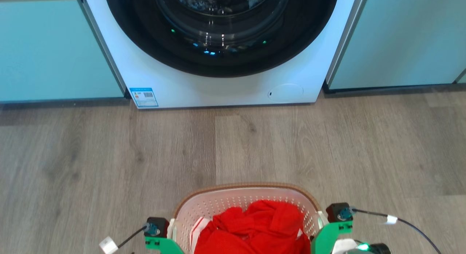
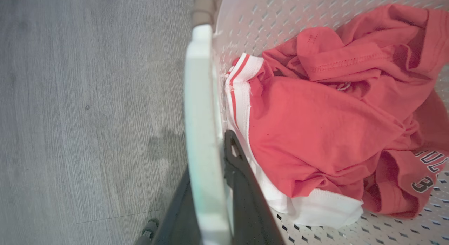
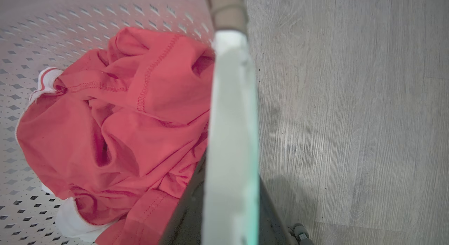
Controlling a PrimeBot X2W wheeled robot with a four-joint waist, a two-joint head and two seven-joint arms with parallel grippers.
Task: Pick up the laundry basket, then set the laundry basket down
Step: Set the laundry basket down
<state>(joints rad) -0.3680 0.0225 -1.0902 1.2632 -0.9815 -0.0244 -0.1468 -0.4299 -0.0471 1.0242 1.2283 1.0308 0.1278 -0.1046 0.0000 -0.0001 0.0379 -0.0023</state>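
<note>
Item: laundry basket (image 1: 218, 203), rounded white perforated plastic with a brown rim, holding a crumpled red shirt (image 1: 258, 225). It is well in front of the glossy white washing machine (image 1: 182, 87), with grey wood-grain floor (image 1: 109, 155) between. The left gripper (image 2: 208, 157) clamps the smooth left handle (image 2: 199, 97). The right gripper (image 3: 231, 171) clamps the right handle (image 3: 231, 97).

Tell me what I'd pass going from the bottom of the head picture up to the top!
First the red shirt → the laundry basket, at its far brown rim → the wooden floor → the white washing machine.
</note>
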